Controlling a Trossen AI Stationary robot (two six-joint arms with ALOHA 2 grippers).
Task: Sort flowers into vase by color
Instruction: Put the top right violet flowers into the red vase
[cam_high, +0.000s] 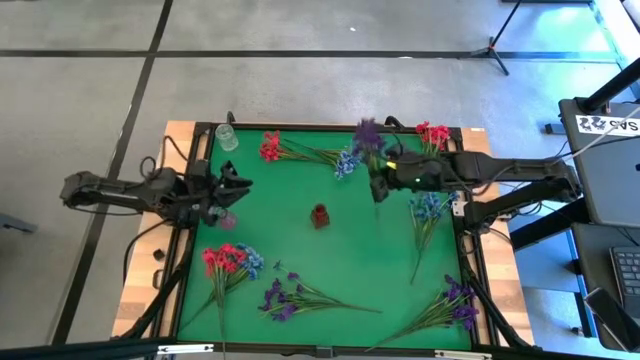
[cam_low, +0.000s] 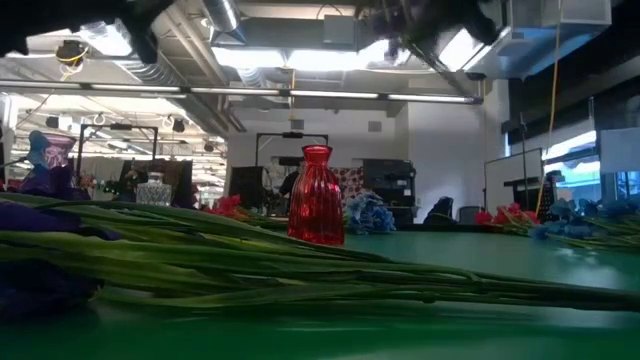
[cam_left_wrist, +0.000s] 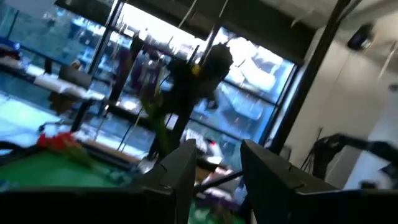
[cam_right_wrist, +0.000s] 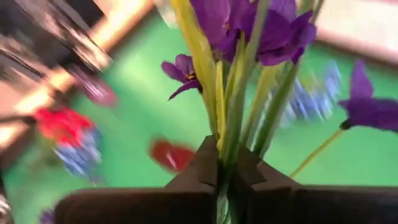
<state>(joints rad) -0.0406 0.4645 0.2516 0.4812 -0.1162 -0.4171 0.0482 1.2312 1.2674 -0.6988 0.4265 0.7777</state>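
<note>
A purple flower sprig (cam_right_wrist: 249, 37) is being clamped by its green stems between the closed fingers of the right gripper (cam_right_wrist: 227, 171), and it is being held above the far right part of the green mat (cam_high: 330, 260), blossoms (cam_high: 368, 132) up, beside a blue bunch (cam_high: 348, 162) lying on the mat. Several thin stems are being pinched together, so 1 could slip out if the grip is being carried mostly by the thicker ones. The blossoms are being held well out from the jaws, so a swing of the arm is likely to be making them sway, and the stem ends could be missing the narrow neck of the red vase (cam_high: 320, 215), which is standing near the mat's centre. A knock from the stems could be tipping that small vase over.

The left gripper (cam_high: 232, 190) is being held at the left edge of the mat with its fingers (cam_left_wrist: 177, 171) narrowly parted and nothing between them; a small purple vase (cam_high: 227, 217) is seen just beside it. A clear glass vase (cam_high: 227, 138) is standing at the far left corner. Red sprigs (cam_high: 270, 147) are lying along the far edge, more red ones (cam_high: 433, 135) at the far right, blue ones (cam_high: 428, 208) on the right, a red-and-blue bunch (cam_high: 232, 262) at the near left, and purple bunches (cam_high: 285, 297) along the near edge. The path to the red vase is being left open, though the purple vase lies close under the left arm.
</note>
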